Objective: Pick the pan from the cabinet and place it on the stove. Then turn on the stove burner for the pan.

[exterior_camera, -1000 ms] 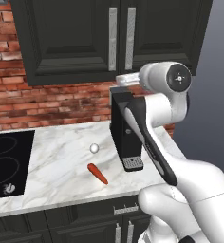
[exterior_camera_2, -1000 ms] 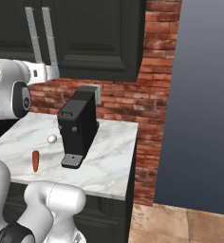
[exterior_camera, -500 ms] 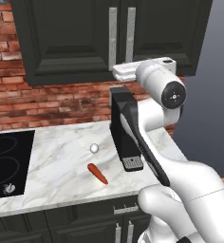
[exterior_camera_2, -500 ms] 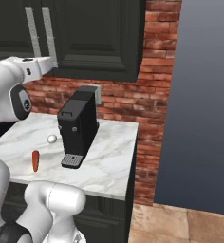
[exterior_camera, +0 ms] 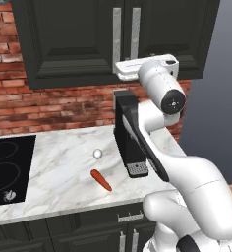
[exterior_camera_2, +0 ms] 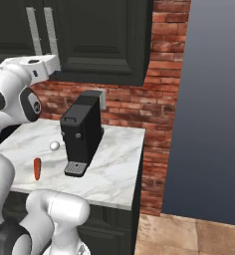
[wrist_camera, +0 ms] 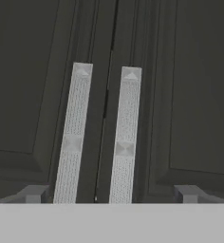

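Risk at this moment sat mostly in the approach to the handles. White arm's two-finger gripper (wrist_camera: pixel 109 197) was spread wide, holding nothing, its pale finger tips just showing at the bottom of the hand view, aimed at the lower ends of the two long brushed-silver vertical bar handles (wrist_camera: pixel 125 137) on the large dark charcoal raised-panel cabinet (exterior_camera: pixel 69 39). Both doors were shut, so the dark grey frying pan was hidden, presumably still inside; it could not be confirmed from these views. In the left base view the hand (exterior_camera: pixel 137 68) sat level with the cabinet's bottom edge, close to the handles. Both bars fell between the spread fingers, so closing here could have caught both handles at once, or the seam between them, and jammed both doors instead of swinging one. Gripping that low on a bar could also have let the fingers slide off the end when pulling. A straight pull instead of an arc could have strained the hinge or dragged the grip loose. Below, on the white marble counter (exterior_camera: pixel 64 167), the tall black coffee machine (exterior_camera: pixel 129 133) stood right under the elbow's path; a dropped elbow could have knocked it. A small white ball (exterior_camera: pixel 98 153) and an orange carrot (exterior_camera: pixel 101 180) lay near it, and the flat glossy black glass cooktop (exterior_camera: pixel 7 167) sat well apart to the left, a long carry for the pan later.
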